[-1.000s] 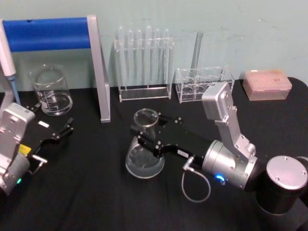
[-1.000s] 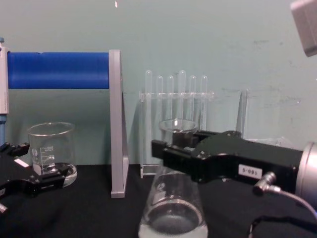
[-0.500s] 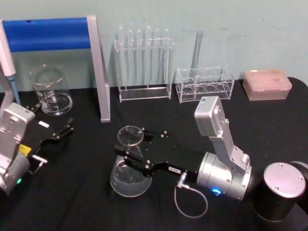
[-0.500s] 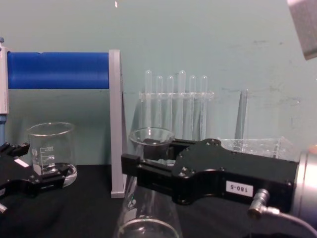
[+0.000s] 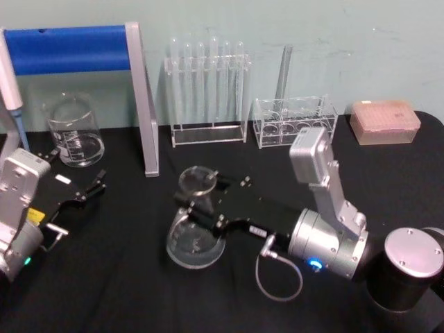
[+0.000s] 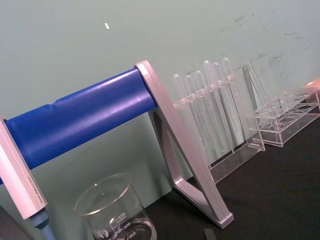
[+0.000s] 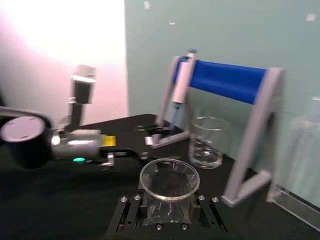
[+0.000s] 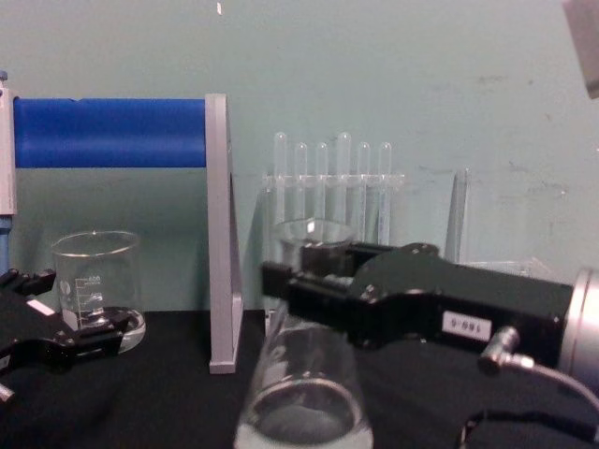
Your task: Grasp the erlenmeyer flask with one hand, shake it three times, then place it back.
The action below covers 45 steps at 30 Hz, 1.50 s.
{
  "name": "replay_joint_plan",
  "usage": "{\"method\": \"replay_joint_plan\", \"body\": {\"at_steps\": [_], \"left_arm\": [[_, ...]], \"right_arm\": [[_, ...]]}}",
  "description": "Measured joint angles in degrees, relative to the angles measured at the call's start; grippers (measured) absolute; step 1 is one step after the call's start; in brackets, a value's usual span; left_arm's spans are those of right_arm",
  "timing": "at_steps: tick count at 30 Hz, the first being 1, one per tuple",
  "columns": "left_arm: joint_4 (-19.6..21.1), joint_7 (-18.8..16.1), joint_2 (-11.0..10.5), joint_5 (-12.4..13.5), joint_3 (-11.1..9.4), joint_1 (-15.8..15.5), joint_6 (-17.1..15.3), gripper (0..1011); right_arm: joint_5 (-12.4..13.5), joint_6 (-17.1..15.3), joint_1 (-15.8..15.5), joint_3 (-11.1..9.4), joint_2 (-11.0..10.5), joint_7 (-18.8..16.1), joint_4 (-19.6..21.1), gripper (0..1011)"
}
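Glass erlenmeyer flask (image 5: pixel 193 244) neck clamped in right tool (image 5: pixel 202 197).

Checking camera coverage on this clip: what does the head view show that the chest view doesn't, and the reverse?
Head view adds the pink tip box and the mouth and base of the erlenmeyer flask from above. Chest view adds the flask's side profile and the white number label on the right tool. Shared: the right tool shut on the flask's neck, the beaker, the blue stand, the test tube rack, and the open left tool near the beaker.
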<state>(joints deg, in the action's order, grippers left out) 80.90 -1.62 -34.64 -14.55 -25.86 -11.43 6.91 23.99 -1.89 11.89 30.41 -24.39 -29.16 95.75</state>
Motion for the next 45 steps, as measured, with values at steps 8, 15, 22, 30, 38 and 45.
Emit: {"method": "replay_joint_plan", "body": {"at_steps": [8, 15, 22, 30, 38, 45], "left_arm": [[0.00, 0.00, 0.00, 0.00, 0.00, 0.00, 0.00, 1001], [0.00, 0.00, 0.00, 0.00, 0.00, 0.00, 0.00, 1001], [0.00, 0.00, 0.00, 0.00, 0.00, 0.00, 0.00, 1001], [0.00, 0.00, 0.00, 0.00, 0.00, 0.00, 0.00, 1001], [0.00, 0.00, 0.00, 0.00, 0.00, 0.00, 0.00, 1001], [0.00, 0.00, 0.00, 0.00, 0.00, -0.01, 0.00, 1001]], "right_arm": [[0.21, -0.68, 0.45, -3.50, 1.53, 5.10, -2.36, 450], [-0.76, -1.04, 0.55, -6.41, 2.94, 9.18, -4.13, 450], [-2.62, -0.98, 0.57, -9.02, 4.23, 12.62, -5.73, 450], [-4.13, -0.84, 0.41, -11.64, 5.17, 14.62, -7.18, 450], [-4.77, -1.18, 0.33, -13.81, 6.10, 15.69, -7.80, 450], [-5.52, -1.71, 0.11, -14.47, 6.88, 15.09, -7.75, 450]]}}
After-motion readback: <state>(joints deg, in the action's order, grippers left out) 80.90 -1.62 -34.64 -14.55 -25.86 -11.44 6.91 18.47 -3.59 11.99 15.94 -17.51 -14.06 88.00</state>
